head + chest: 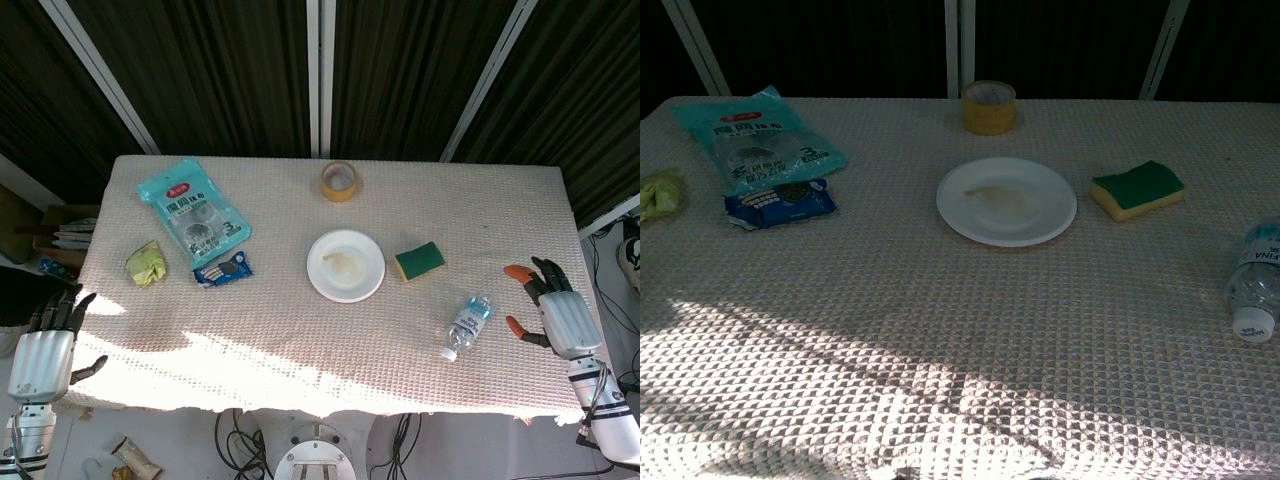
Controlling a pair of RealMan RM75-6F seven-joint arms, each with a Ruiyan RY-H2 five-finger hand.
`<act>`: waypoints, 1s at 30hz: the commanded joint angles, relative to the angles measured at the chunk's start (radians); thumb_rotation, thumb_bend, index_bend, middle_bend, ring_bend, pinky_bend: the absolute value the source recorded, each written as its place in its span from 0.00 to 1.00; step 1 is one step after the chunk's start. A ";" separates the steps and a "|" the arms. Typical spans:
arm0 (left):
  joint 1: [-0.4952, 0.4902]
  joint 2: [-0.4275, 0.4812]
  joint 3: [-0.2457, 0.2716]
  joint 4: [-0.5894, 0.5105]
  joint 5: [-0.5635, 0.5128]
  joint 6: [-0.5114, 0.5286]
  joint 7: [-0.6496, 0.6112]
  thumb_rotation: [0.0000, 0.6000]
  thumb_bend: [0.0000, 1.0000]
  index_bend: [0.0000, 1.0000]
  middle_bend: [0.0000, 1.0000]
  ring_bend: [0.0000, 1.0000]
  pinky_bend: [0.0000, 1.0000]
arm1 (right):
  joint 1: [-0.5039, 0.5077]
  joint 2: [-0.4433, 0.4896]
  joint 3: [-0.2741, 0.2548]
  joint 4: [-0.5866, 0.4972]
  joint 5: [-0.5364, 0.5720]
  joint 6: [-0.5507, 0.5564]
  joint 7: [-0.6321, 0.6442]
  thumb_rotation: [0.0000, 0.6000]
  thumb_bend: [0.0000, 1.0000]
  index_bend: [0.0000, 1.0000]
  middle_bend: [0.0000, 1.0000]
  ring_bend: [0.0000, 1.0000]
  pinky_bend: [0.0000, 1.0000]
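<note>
While only the left hand idles — one water bottle [467, 325], one sponge [419, 261].

Bench [300, 330] covered in coarse woven matt cloth, clear glossy plastic bottle [467, 325], smooth white plate [346, 265], porous foam sponge [419, 261], glossy teal plastic pouch [192, 211], silver-shelled right robot hand [556, 315]

Dark slatted wall [220, 70] with pale beams, woven table cover [300, 330], sunlight patch, floor cables [240, 430]

White plate [346, 265], green-and-yellow sponge [420, 261], yellow tape roll [341, 181], teal packet [193, 212], blue cookie pack [223, 270], beige waffle-textured surface [300, 340].
</note>
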 commanded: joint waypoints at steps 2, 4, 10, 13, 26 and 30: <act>0.003 -0.001 0.002 -0.006 -0.001 0.003 0.007 1.00 0.09 0.15 0.06 0.06 0.14 | 0.161 -0.056 0.055 0.087 0.038 -0.198 -0.048 1.00 0.21 0.25 0.19 0.00 0.00; 0.006 -0.002 0.004 -0.009 -0.003 0.004 0.008 1.00 0.09 0.15 0.06 0.06 0.14 | 0.200 -0.082 0.065 0.120 0.055 -0.247 -0.063 1.00 0.21 0.27 0.20 0.00 0.00; 0.008 -0.003 0.004 -0.005 -0.018 -0.002 0.008 1.00 0.09 0.15 0.06 0.06 0.14 | 0.312 -0.202 0.081 0.278 0.107 -0.389 -0.078 1.00 0.21 0.32 0.22 0.00 0.00; 0.008 -0.003 0.004 -0.001 -0.023 -0.006 0.006 1.00 0.09 0.15 0.06 0.06 0.14 | 0.348 -0.247 0.076 0.337 0.108 -0.424 -0.103 1.00 0.21 0.32 0.22 0.00 0.00; 0.001 -0.005 0.000 0.014 -0.035 -0.020 -0.007 1.00 0.09 0.15 0.06 0.06 0.14 | 0.419 -0.404 0.036 0.545 0.065 -0.418 -0.129 1.00 0.21 0.31 0.21 0.00 0.00; 0.002 -0.004 -0.001 0.014 -0.040 -0.019 -0.009 1.00 0.09 0.15 0.06 0.06 0.14 | 0.436 -0.440 0.023 0.602 0.053 -0.420 -0.105 1.00 0.21 0.28 0.20 0.00 0.00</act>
